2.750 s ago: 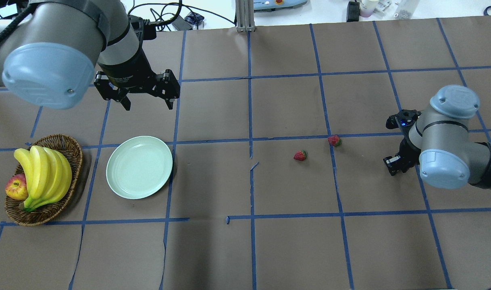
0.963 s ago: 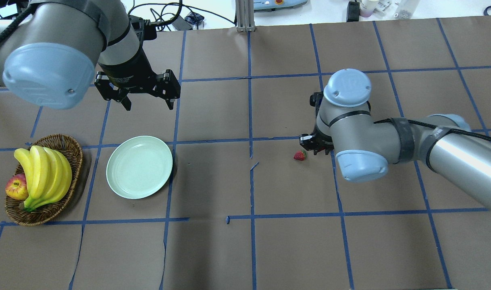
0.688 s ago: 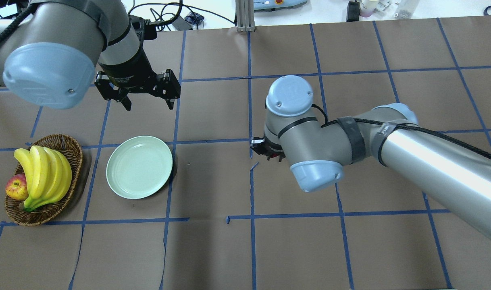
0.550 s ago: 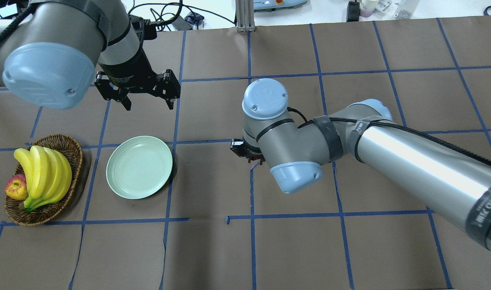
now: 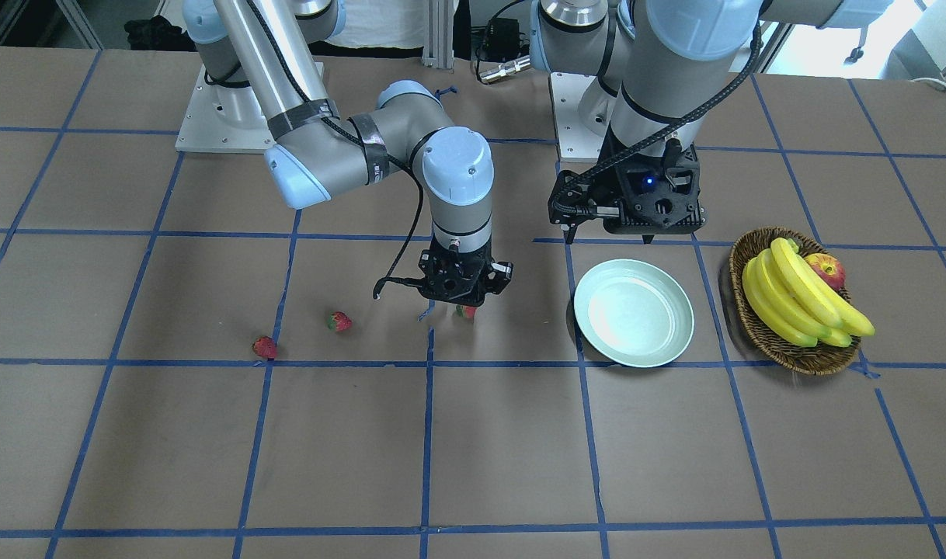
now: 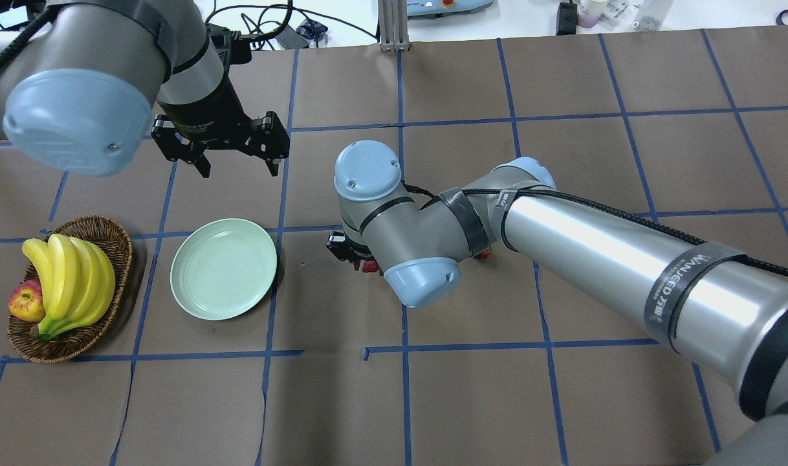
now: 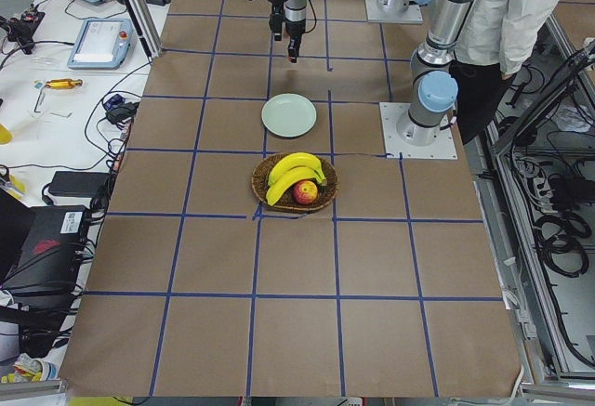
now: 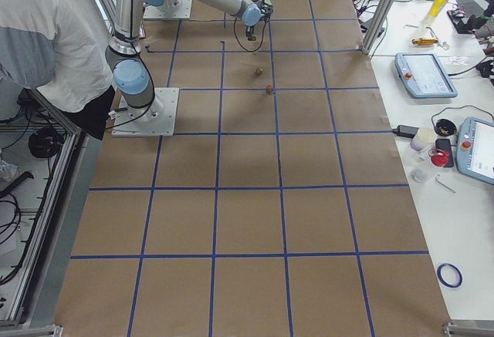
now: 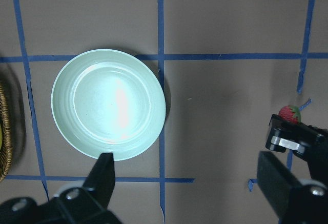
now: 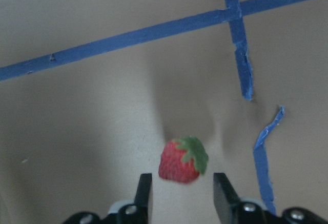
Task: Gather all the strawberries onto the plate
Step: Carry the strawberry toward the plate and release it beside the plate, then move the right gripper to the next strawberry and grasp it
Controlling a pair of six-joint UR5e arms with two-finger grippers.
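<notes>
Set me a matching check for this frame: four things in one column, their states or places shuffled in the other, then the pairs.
Things:
1. plate
2. apple
3. left gripper
4. right gripper

States or places:
a. partly open over a strawberry, above the table
b. empty, nothing in it
c. in the basket beside the bananas
d. open, holding nothing

Pairs: 1-b, 2-c, 3-d, 4-a
</notes>
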